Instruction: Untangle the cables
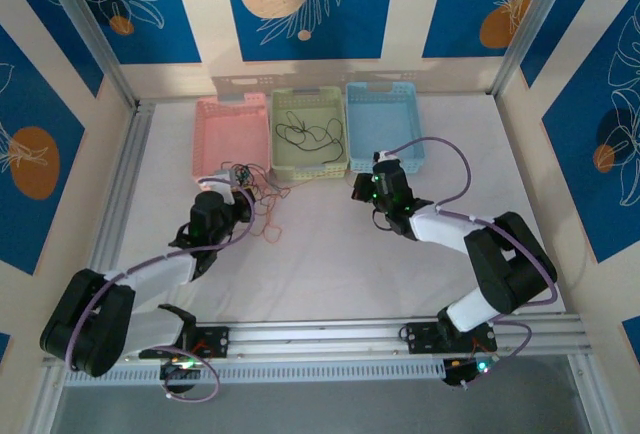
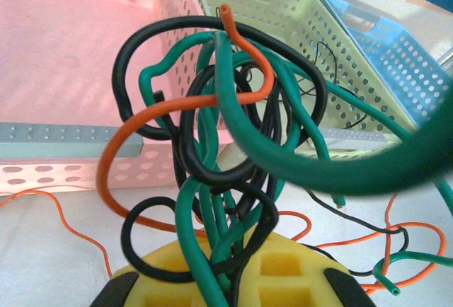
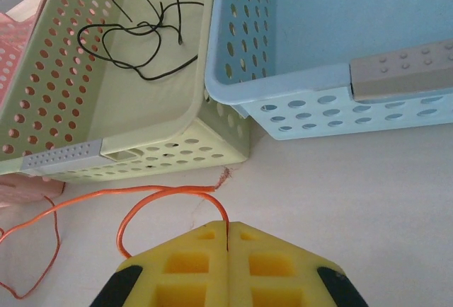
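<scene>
Tangle of thin, flexible black, green and orange-red cables [image 2: 226, 130] clamped at its base between the closed yellow foam pads of left gripper [image 2: 233, 268], loops fanning up and forward from the fingertips toward perforated pink plastic basket [image 2: 71, 141]. Held above white table [image 3: 354, 201] just in front of that basket's near right corner. Right gripper [image 3: 228, 233] likewise closed, nipping one hair-thin orange-red strand [image 3: 170, 191] in its pad seam. Leaves those fingers going forward, then bends left and runs roughly side to side across the table, long axis seemingly aimed at the tangle, which lies well apart from the right fingers and inside the left ones. Probably calls for a rightward pull along that line while the left arm, nearer by far, anchors. Count: two grippers, both closed on wire; three baskets in a row, the pink one, perforated pale green basket [image 3: 141, 158] and perforated light blue basket [image 3: 318, 109]; one loose black cable [image 3: 141, 45] lying inside the green one; three colours in the tangle, number of strands impossible to tell.
</scene>
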